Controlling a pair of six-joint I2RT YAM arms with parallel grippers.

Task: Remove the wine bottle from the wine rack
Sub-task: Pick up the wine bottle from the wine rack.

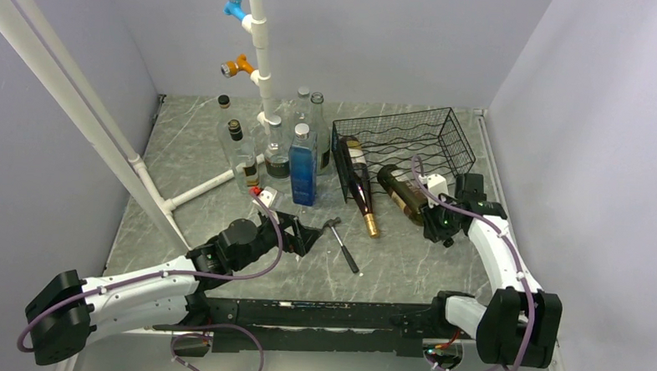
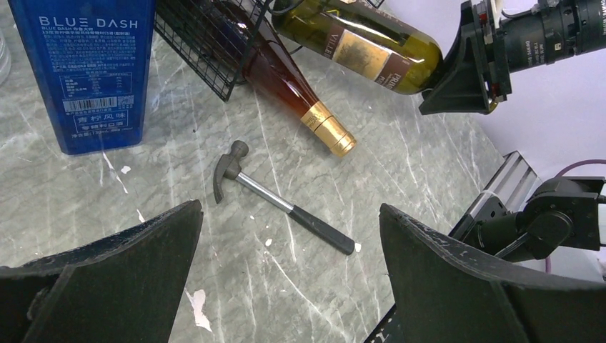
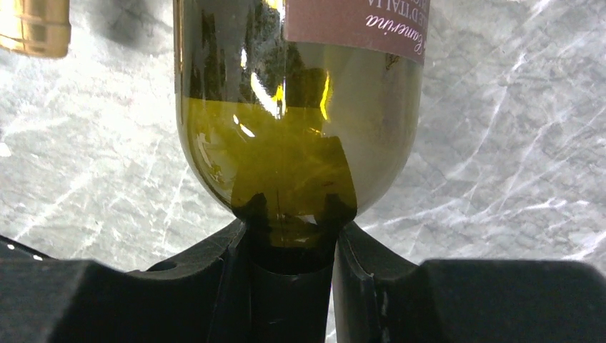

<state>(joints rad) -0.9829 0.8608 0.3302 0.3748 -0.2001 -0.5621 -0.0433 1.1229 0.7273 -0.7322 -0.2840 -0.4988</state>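
The black wire wine rack (image 1: 402, 138) stands at the back right of the table. A green wine bottle (image 1: 402, 194) (image 2: 357, 50) (image 3: 293, 143) lies tilted with its base at the rack's near edge. My right gripper (image 1: 437, 217) (image 3: 291, 232) is shut on its neck, a finger on each side. A second, dark wine bottle (image 1: 359, 183) (image 2: 286, 78) with a gold cap lies half in the rack, neck out on the table. My left gripper (image 1: 302, 234) (image 2: 289, 236) hangs open over the table, nothing between its fingers.
A small hammer (image 1: 342, 245) (image 2: 286, 200) lies on the table between the two grippers. A blue bottle (image 1: 303, 163) (image 2: 78, 71) and several clear glass bottles (image 1: 243, 157) stand left of the rack, around a white pipe stand (image 1: 260, 49). Walls close in both sides.
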